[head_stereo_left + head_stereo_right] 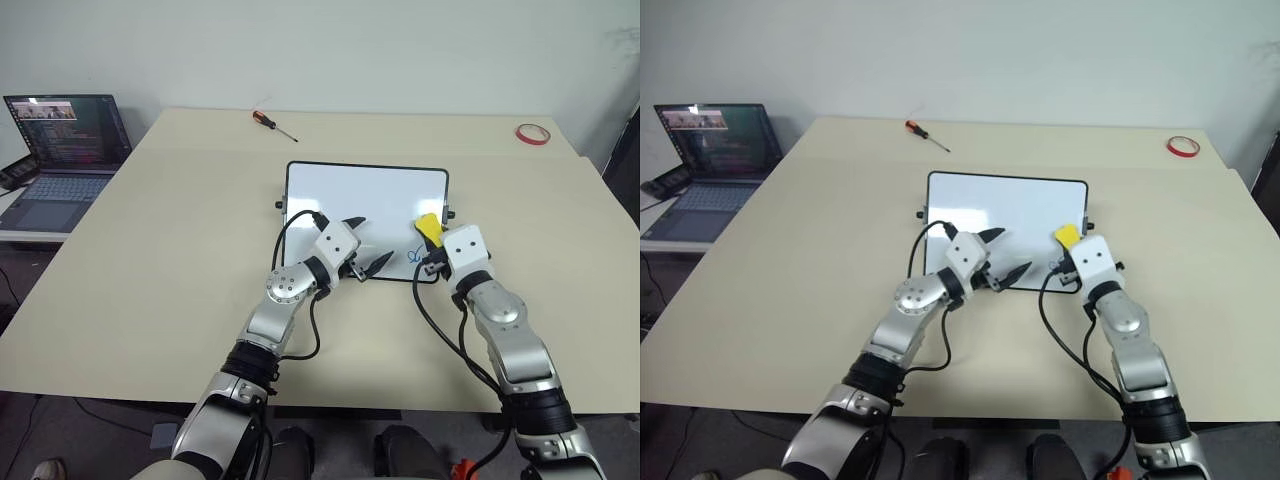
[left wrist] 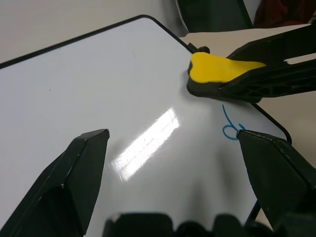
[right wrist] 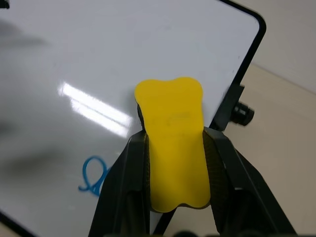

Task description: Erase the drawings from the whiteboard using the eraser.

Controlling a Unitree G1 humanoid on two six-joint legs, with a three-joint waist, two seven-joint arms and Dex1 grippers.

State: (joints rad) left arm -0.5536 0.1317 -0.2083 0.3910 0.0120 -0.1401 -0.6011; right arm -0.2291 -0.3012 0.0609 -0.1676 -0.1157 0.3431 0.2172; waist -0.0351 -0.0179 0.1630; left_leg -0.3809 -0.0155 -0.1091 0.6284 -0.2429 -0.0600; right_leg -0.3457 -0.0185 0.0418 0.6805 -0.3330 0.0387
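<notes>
The whiteboard (image 1: 365,200) lies flat at the middle of the table. One of the drawings, a blue loop squiggle (image 1: 415,256), sits near the board's near right corner. My right gripper (image 1: 432,243) is shut on the yellow eraser (image 1: 429,228), which it holds over the board just beyond the squiggle (image 3: 94,175) and close to the right-hand frame. In the right wrist view the eraser (image 3: 175,133) is pinched between both fingers. My left gripper (image 1: 372,240) hovers open over the board's near middle with nothing between its fingers, to the left of the eraser (image 2: 217,69).
A screwdriver (image 1: 273,124) lies at the far side of the table, left of centre. A red tape ring (image 1: 532,134) rests at the far right corner. An open laptop (image 1: 65,150) stands on a lower surface to the left.
</notes>
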